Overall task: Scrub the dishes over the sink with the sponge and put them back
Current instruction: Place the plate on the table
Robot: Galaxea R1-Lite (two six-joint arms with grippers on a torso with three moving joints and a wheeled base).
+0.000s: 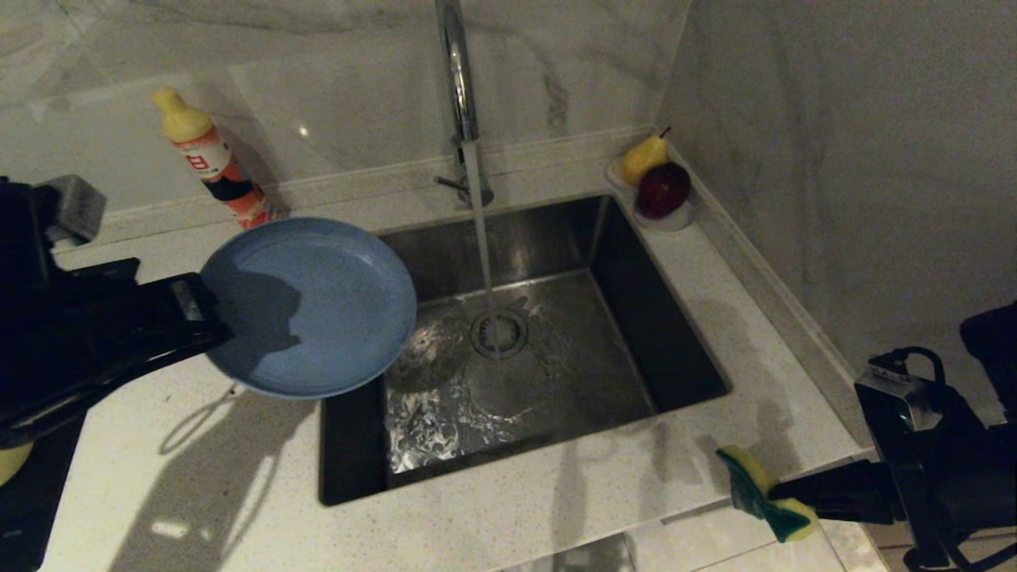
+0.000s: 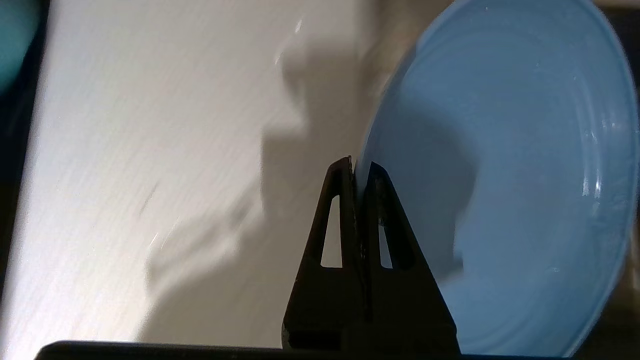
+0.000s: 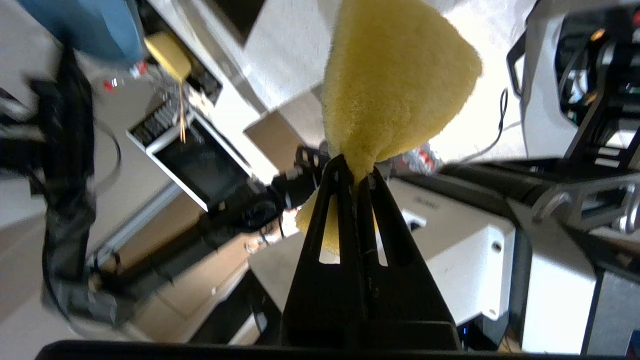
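Head view: the left gripper (image 1: 208,318), centre left, is clamped on the plate (image 1: 318,306) rim beside the sink (image 1: 675,334); carry it left and set it down on the counter. Lower right, the right gripper (image 1: 783,494) pinches the sponge (image 1: 764,492) (off the counter (image 1: 556,508) edge).

Left wrist view: closed gripper (image 2: 359,172) on the plate (image 2: 525,175) rim.

Right wrist view: gripper (image 3: 356,175) squeezing the sponge (image 3: 395,80).

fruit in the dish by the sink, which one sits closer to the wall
The yellow pear, at the back of the clear dish toward the wall. The dark red apple sits in front of it, nearer the sink.
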